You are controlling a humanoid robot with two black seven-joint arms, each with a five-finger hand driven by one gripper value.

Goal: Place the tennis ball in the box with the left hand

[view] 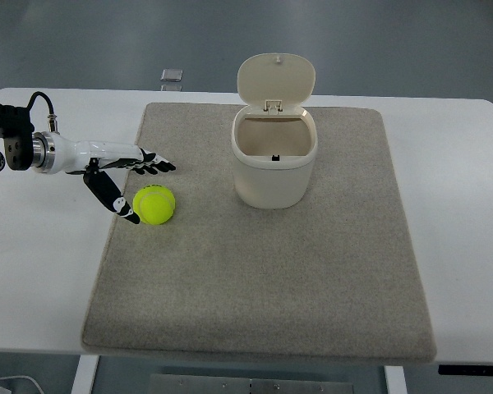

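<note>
At the frame's left, the left robot hand (pixel 130 176) is spread wide and holds nothing, its thumb tip beside the tennis ball (pixel 154 204) on the mat (pixel 263 279); the box (pixel 274 161) stands open at upper centre.

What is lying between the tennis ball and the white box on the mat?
Nothing. In the top view, only bare grey mat stretches between the tennis ball and the box, whose lid is open.

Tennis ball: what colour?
Bright yellow-green tennis ball, clearest in the top view, on the mat.
</note>
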